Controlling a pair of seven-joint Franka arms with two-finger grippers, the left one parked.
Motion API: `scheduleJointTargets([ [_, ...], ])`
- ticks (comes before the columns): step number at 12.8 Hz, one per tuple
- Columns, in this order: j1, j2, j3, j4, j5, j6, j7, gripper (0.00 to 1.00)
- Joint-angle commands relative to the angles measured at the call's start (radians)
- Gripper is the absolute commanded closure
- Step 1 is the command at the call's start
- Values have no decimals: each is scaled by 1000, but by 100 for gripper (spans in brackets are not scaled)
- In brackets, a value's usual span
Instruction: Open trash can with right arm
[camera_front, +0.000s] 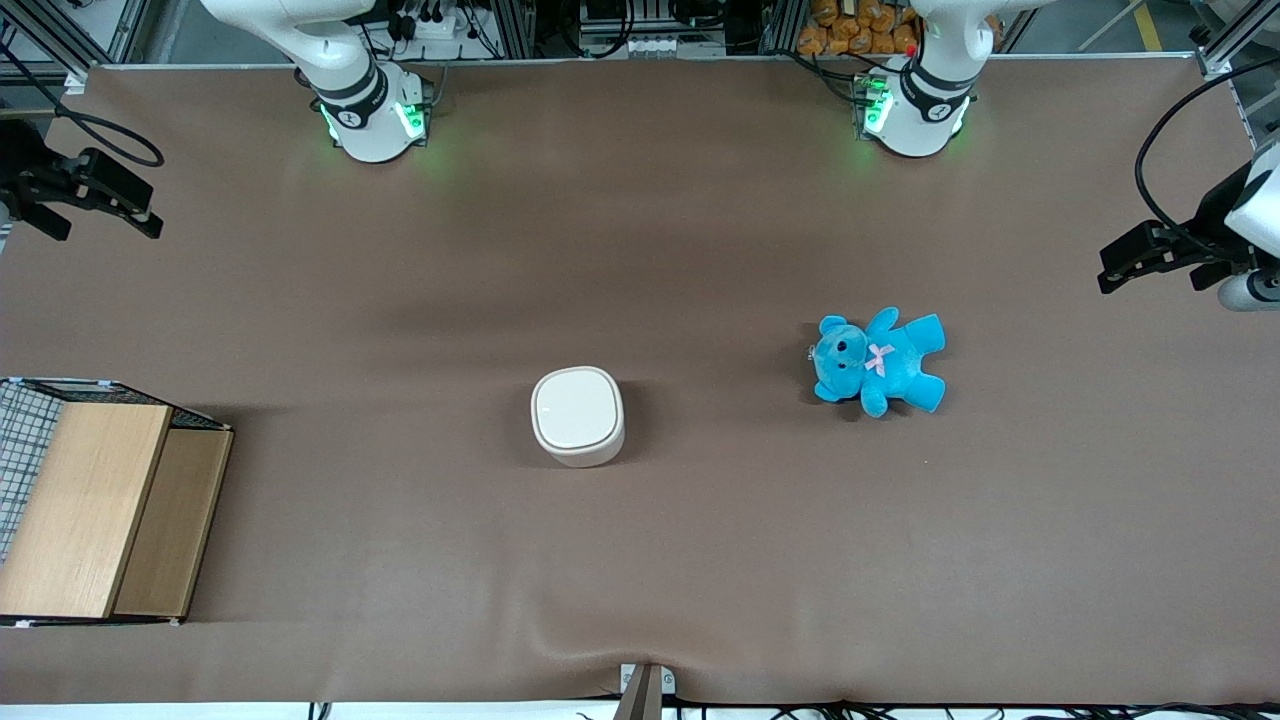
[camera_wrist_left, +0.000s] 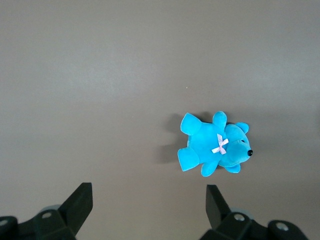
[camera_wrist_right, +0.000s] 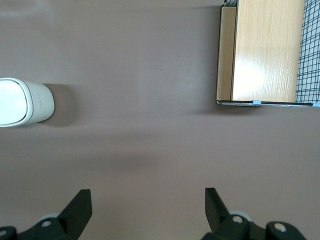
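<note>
The trash can (camera_front: 578, 415) is a small cream-white bin with rounded corners, standing upright near the middle of the brown table with its flat lid down. It also shows in the right wrist view as the trash can (camera_wrist_right: 22, 101), side wall and lid visible. My right arm's gripper (camera_front: 105, 228) hangs above the table at the working arm's end, well away from the can and farther from the front camera than it. The gripper (camera_wrist_right: 147, 195) is open, its black fingers wide apart over bare tablecloth with nothing between them.
A wooden box with wire mesh (camera_front: 95, 510) sits at the working arm's end, near the table's front edge; the box (camera_wrist_right: 262, 50) also shows in the right wrist view. A blue teddy bear (camera_front: 877, 362) lies toward the parked arm's end, beside the can.
</note>
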Motion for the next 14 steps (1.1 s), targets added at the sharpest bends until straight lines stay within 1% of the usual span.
scheduleJointTargets([
  [1, -18, -34, 10, -27, 8, -21, -19, 0],
  [5, -18, -27, 10, -19, 17, -4, -14, 0],
  [6, -18, -27, 10, -20, 35, 7, -13, 0],
  [8, -5, -25, 21, -23, 43, 7, -8, 0],
  [11, 14, -17, 82, -23, 41, 54, 3, 0],
  [12, 33, -5, 90, -25, 43, 76, 39, 0],
  [14, 59, 21, 140, -24, 41, 105, 171, 0],
])
